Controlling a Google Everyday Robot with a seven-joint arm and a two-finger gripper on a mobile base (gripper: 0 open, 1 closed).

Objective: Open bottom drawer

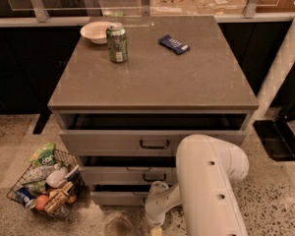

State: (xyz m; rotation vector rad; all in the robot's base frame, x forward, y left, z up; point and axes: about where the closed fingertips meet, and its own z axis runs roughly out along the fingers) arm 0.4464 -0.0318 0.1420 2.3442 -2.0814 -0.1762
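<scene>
Speckled floor (278, 195), grey cabinet (157, 77). Lowest front, bottom drawer (118, 198), sits at 6 o'clock. The gripper (155, 224) hangs low at its 4 o'clock, probably reaching for the handle but not grasping it; whether open and empty cannot tell.

Arm all white, smooth glossy shell. Big link (211, 186): fat rounded tube with domed top end, bulkiest part in view. 2 small dark round dots on its front face, 1 above other. Slimmer link (173, 196): white tube branching left from big link. Wrist (156, 208): short white cylinder, rounded collar on top, soft grey shading at seams. Gripper (156, 229): under wrist, at bottom edge of view, left of big link; pale yellowish-tan, mostly cut off.
</scene>
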